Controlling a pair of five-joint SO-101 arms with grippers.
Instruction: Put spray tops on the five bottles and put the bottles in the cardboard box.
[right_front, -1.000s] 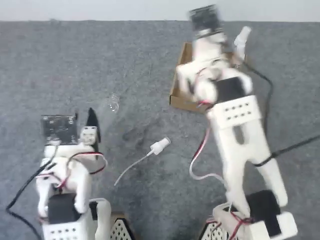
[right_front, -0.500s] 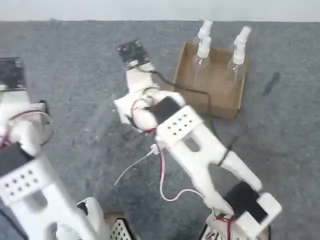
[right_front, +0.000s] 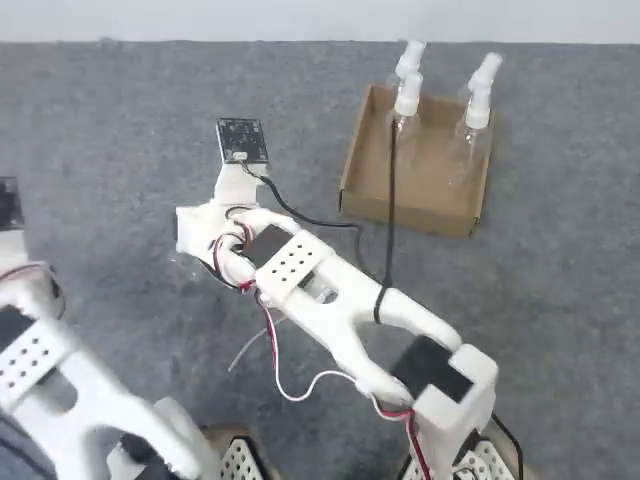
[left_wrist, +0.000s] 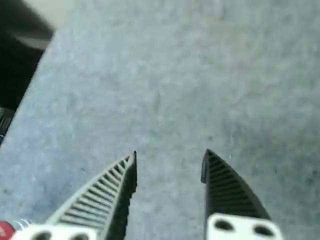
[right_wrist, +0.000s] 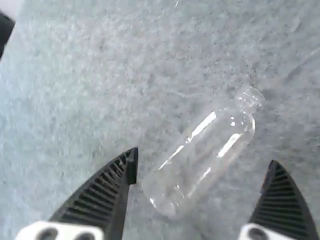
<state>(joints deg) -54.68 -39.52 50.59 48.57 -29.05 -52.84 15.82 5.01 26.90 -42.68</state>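
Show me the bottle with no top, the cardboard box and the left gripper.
uncapped bottle (right_wrist: 202, 152): right wrist view, middle of its clear body.
cardboard box (right_front: 402, 213): high view, its near outer wall.
left gripper (left_wrist: 170, 151): left wrist view, gap between its fingertips.

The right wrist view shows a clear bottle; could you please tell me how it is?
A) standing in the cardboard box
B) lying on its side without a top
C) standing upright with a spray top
B: the bottle lies flat on the grey mat, its neck open.
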